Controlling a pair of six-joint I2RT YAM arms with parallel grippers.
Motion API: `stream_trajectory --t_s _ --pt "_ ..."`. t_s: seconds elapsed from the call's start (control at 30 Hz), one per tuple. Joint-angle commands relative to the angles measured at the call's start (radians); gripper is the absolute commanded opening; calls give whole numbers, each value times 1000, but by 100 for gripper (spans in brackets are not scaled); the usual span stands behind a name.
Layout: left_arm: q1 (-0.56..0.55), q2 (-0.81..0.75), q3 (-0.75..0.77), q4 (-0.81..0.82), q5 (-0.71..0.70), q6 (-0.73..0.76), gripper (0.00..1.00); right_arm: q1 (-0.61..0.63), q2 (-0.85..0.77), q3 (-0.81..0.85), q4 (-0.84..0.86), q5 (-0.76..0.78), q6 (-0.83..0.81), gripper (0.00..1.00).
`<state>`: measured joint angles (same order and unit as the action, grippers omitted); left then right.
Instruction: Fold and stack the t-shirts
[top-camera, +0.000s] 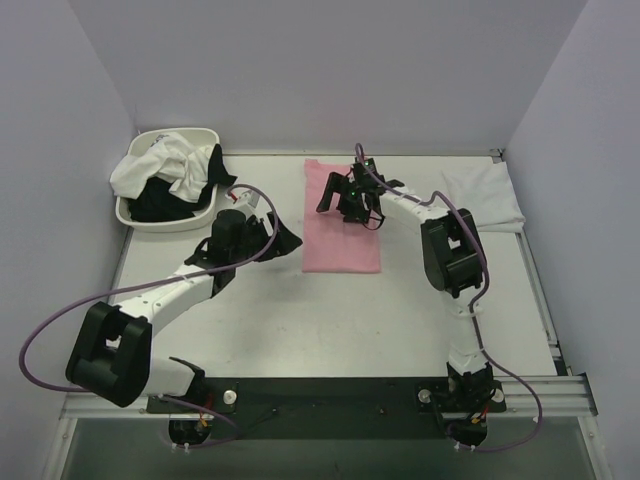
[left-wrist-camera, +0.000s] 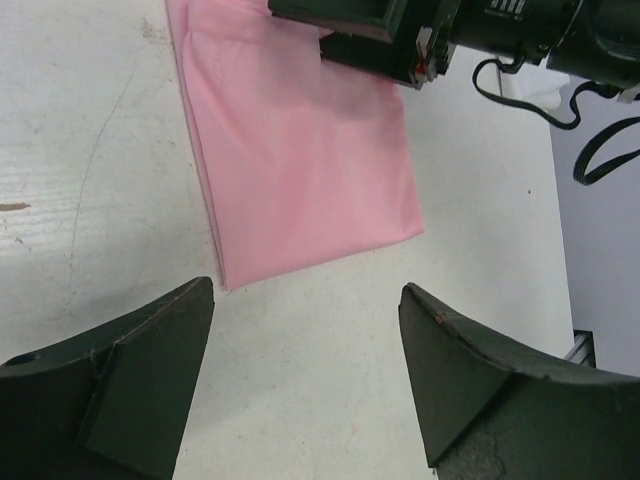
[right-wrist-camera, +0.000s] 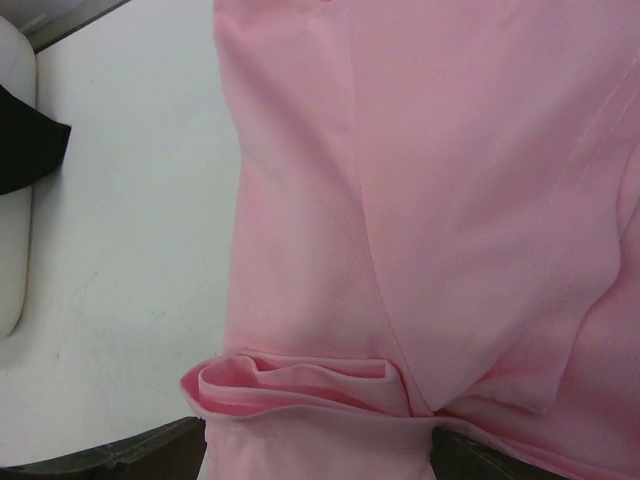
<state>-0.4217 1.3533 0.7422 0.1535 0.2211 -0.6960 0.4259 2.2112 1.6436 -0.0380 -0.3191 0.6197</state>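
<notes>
Left pincer (left-wrist-camera: 305, 292): jaws wide apart, nothing between them, well above bare table (top-camera: 300, 320). The tips do not touch the surface.

Pink shirt (top-camera: 342, 245): folded into a long flat strip. Its near corner lies just ahead of the left pincer's tips, apart from them. The rest runs on away from that pincer, under the right one.

Right pincer (top-camera: 343, 188): over the far half of the pink shirt, pointing down at it. Jaws spread wide. In its wrist view a doubled-over edge of pink cloth sits between the two fingers (right-wrist-camera: 150, 452). The jaws are not clamped on it.

Basin (top-camera: 165, 226): beyond the left pincer and to its left, well apart from it, at the table's far-left corner. It holds a crumpled white shirt (top-camera: 165, 165) on top, and a black shirt (top-camera: 155, 202) beneath that spills over the rim on the pincer's side.

Folded white shirt (top-camera: 485, 195): flat on the table to the right of the right pincer, well apart from it, by the far-right edge.
</notes>
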Motion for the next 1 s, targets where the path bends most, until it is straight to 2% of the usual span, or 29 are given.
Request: stream_trajectory --t_s 0.0,0.3,0.43,0.5,0.7,0.97 --pt "0 -55 -21 57 53 -14 84 -9 -27 41 -39 63 -55 98" --pt "-72 -73 20 8 1 7 84 -6 -431 -188 -71 178 -152 100" --pt "-100 -19 8 11 -22 -10 84 -12 -608 -390 -76 202 -144 100" --pt "-106 25 -6 21 -23 -17 84 -15 -649 -500 -69 207 -127 100" --pt "-95 122 -109 188 6 -92 84 -50 -777 -752 21 147 -72 100" --pt "-49 248 -136 322 81 -160 83 -78 -926 -877 29 132 -61 97"
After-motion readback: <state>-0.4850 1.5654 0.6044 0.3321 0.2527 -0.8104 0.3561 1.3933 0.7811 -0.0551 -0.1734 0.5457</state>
